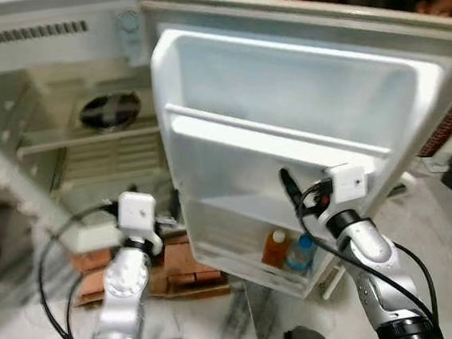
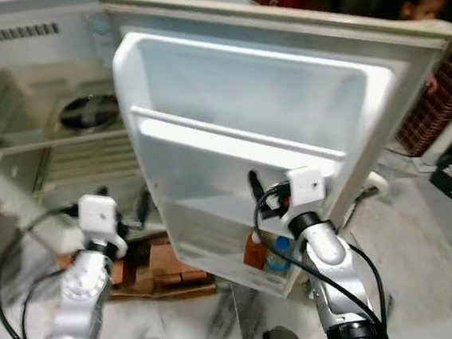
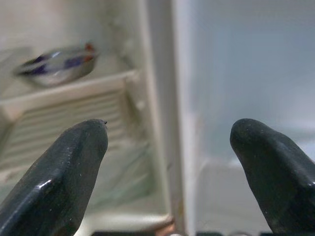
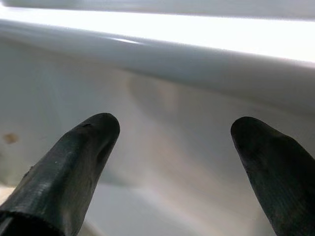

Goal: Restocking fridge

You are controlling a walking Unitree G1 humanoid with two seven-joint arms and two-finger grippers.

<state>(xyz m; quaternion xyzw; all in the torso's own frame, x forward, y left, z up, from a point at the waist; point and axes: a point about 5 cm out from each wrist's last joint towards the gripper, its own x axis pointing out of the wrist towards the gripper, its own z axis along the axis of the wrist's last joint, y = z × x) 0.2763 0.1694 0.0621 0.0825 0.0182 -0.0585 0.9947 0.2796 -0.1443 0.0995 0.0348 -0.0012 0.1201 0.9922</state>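
here the fridge door (image 1: 301,122) stands wide open. low in its bottom shelf sit an orange bottle (image 1: 275,248) and a blue-capped bottle (image 1: 300,253), side by side, both partly hidden by the shelf wall. the right gripper (image 4: 172,162) is up inside the door just above them, fingers spread apart and holding nothing. the left gripper (image 3: 167,167) is beside the door's hinge edge, also spread and empty. a blurry foil dish (image 3: 56,64) rests on a rack inside the fridge.
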